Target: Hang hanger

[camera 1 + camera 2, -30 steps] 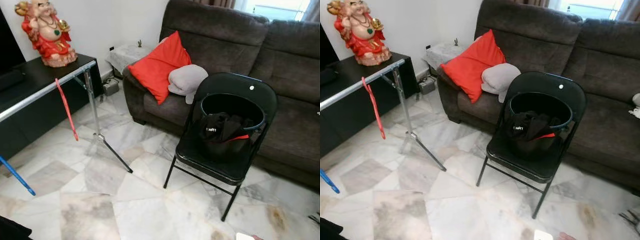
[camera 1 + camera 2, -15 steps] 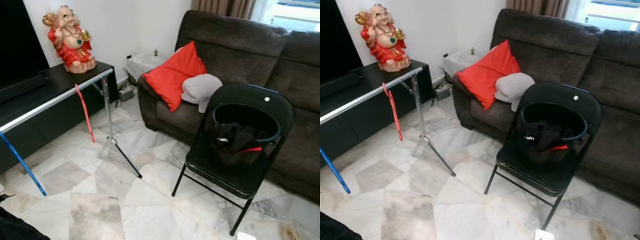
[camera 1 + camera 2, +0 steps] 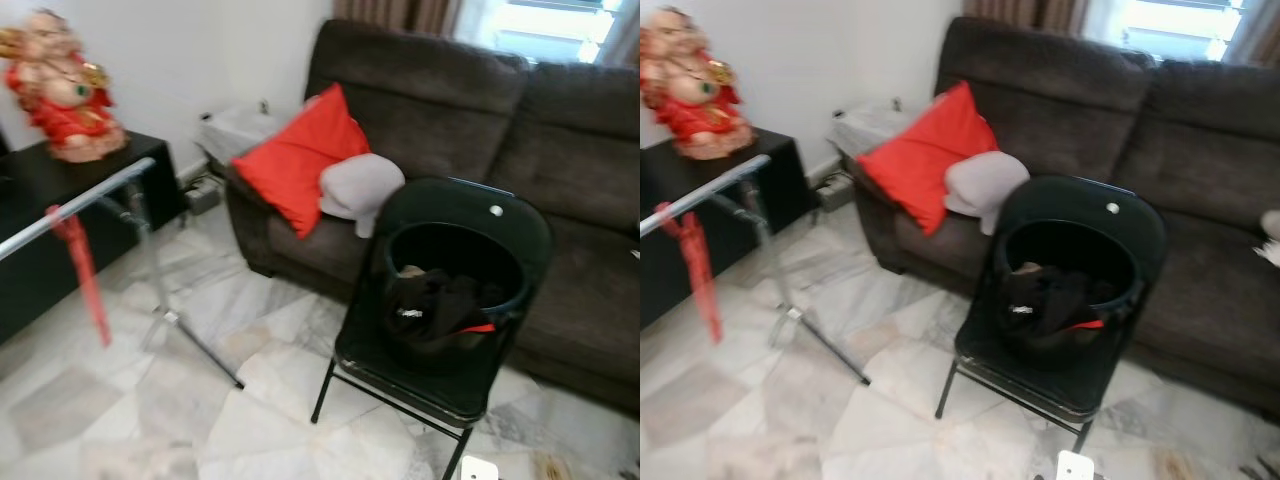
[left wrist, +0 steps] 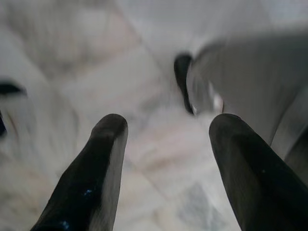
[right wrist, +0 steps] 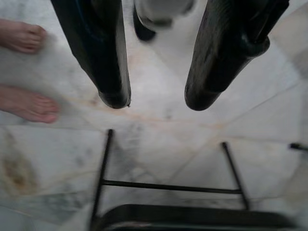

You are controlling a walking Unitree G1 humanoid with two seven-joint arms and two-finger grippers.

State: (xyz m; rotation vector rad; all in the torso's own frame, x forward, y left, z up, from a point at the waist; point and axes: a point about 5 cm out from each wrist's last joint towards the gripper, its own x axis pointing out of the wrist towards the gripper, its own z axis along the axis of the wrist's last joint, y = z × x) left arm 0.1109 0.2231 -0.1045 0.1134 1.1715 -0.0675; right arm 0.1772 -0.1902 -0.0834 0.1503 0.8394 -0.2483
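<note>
I see the dark brown sofa (image 3: pixel 480 130) across the back, with a red cushion (image 3: pixel 295 160) and a grey one (image 3: pixel 360 185) propped in its corner, and in front of it a black folding chair (image 3: pixel 440 300) that carries a black basket (image 3: pixel 450 290) of dark clothes, likely parked there as the laundry supply. Off to my left stands the silver clothes rail (image 3: pixel 75 205) on its splayed legs, and the red hanger (image 3: pixel 85 275) already hooks over it and dangles well away from both sets of fingers; I judge the job is either to fetch another from the basket or is nearly done. Both arms hang low, which is why the wrist cameras look at marble floor (image 5: pixel 159 120). The left gripper (image 4: pixel 166 168) has its fingers spread wide over nothing but blurred tile and the robot's own leg. The right gripper (image 5: pixel 156 98) is likewise parted and empty, and that view adds what the head cameras miss: the chair's leg brace just beyond the fingertips, and a person's bare feet (image 5: pixel 24 70) beside them.
</note>
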